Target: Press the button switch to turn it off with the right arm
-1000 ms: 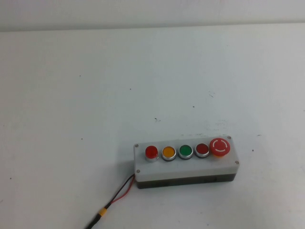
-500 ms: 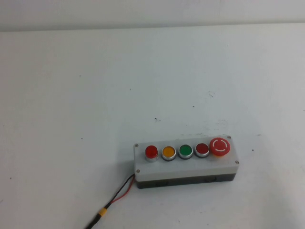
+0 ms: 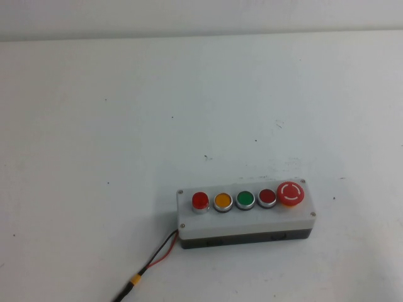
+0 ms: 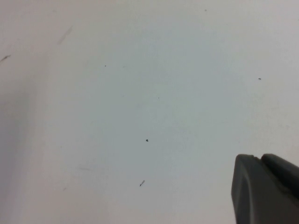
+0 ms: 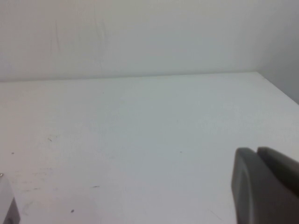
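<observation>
Just bare table around the button switch; left tool, right tool off it, finger state unclear.

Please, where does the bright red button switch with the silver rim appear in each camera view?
High view: the button switch is leftmost in the row on the box; no arm visible.
Left wrist view: absent; left gripper over bare table.
Right wrist view: absent; right gripper at the edge.
Shared landmark: the white table.
</observation>
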`<state>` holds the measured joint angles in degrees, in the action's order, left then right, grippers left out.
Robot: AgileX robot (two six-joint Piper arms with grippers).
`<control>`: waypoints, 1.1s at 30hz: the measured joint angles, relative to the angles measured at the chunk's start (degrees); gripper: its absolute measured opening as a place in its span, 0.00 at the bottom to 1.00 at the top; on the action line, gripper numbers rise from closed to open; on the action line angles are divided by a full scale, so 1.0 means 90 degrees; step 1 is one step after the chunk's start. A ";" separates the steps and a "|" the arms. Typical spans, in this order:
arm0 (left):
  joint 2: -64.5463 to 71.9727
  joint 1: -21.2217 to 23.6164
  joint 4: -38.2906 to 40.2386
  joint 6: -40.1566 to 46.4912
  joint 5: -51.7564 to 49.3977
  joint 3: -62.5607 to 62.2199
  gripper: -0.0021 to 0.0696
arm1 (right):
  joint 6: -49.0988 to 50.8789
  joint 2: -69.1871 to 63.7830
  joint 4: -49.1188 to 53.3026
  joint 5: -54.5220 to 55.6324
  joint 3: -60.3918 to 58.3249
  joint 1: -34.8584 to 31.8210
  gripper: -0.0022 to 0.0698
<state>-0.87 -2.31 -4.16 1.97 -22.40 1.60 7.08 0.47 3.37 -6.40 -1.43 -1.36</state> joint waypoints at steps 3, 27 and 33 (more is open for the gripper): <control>0.0000 0.0000 0.0000 0.0000 0.0000 0.0000 0.03 | 0.0000 0.0000 -0.0004 0.0000 0.0000 0.0000 0.01; 0.0000 0.0000 0.0000 0.0000 0.0000 0.0000 0.03 | -0.1607 0.0000 -0.1361 -0.1421 0.0000 0.0000 0.01; 0.0000 0.0000 0.0000 0.0000 0.0000 0.0000 0.03 | -0.1616 0.0000 -0.1373 -0.1435 0.0000 0.0000 0.01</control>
<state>-0.87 -2.31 -4.16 1.97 -22.40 1.60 -7.47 0.47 -8.98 -19.31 -1.43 -1.36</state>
